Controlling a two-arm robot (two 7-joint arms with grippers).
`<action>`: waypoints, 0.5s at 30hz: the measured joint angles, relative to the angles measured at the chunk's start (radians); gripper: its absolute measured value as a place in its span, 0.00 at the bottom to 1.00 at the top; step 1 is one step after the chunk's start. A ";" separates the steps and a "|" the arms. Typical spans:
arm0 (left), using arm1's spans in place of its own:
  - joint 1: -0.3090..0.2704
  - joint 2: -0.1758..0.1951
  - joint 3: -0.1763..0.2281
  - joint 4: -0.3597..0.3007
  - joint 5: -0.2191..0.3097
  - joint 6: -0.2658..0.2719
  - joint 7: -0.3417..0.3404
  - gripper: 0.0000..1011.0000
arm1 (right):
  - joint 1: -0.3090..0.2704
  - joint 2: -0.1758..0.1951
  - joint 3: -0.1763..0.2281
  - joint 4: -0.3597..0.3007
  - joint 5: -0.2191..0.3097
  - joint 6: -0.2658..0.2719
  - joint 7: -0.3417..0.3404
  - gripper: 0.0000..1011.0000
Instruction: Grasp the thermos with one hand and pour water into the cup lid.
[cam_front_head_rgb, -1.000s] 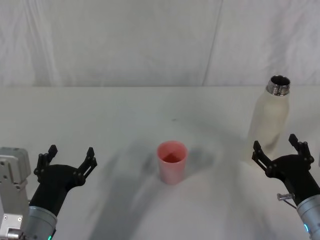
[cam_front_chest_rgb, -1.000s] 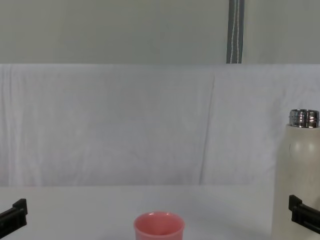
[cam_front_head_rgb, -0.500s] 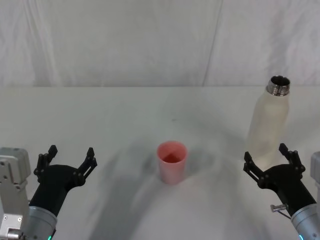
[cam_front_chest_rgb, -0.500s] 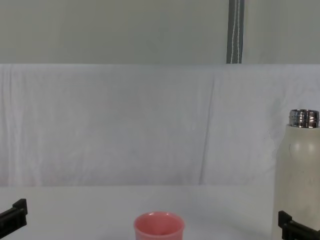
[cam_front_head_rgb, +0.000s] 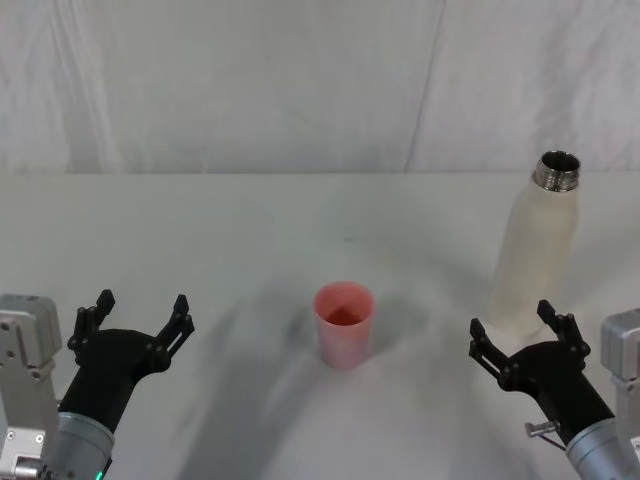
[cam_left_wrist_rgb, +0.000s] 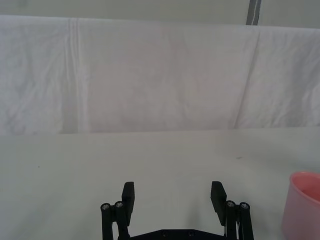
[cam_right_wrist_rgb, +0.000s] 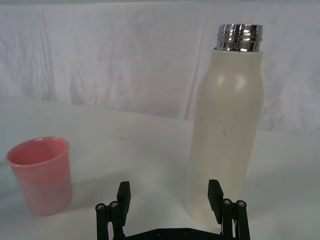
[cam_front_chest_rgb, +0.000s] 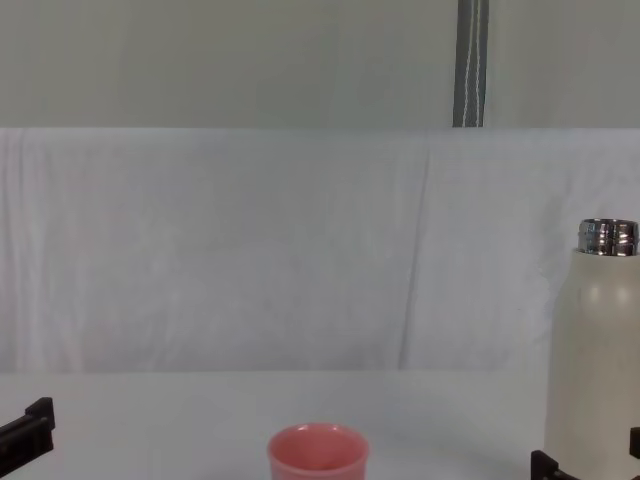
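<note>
Since the thermos (cam_front_head_rgb: 535, 255) stands upright on the far right of the white table (cam_front_head_rgb: 250, 230), cap off and steel neck open to the air, the right arm is the natural one to take it, and the right gripper (cam_front_head_rgb: 515, 340) sits just near of the bottle's base with its black fingers spread wide, holding nothing. From the right wrist view the thermos (cam_right_wrist_rgb: 227, 125) rises just past the spread fingers (cam_right_wrist_rgb: 123, 196), offset toward one of them rather than centred, so I judge the gripper needs to square up before it goes forward and closes around the body. Fingers are apart from the bottle, no contact visible. The cup lid (cam_front_head_rgb: 344, 322), a small pink cup, stands upright near the table's middle, well left of the thermos and open side up, which suits a pour from the right; something darker shows at its bottom, can't tell if it's liquid or shade. Left gripper (cam_front_head_rgb: 135, 320) is parked at the near left, claw also open and empty, well apart from the cup lid; in its own wrist view the pink rim (cam_left_wrist_rgb: 305, 180) shows off to one side. Likely it stays idle, as the task asks for one hand. Grasp not yet made, pour not yet begun.
</note>
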 joint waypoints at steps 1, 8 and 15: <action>0.000 0.000 0.000 0.000 0.000 0.000 0.000 0.99 | 0.001 0.000 -0.001 0.002 0.001 0.000 0.000 0.99; 0.000 0.000 0.000 0.000 0.000 0.000 0.000 0.99 | 0.007 -0.001 -0.006 0.019 0.006 -0.001 0.001 0.99; 0.000 0.000 0.000 0.000 0.000 0.000 0.000 0.99 | 0.009 0.000 -0.007 0.026 0.012 -0.004 0.003 0.99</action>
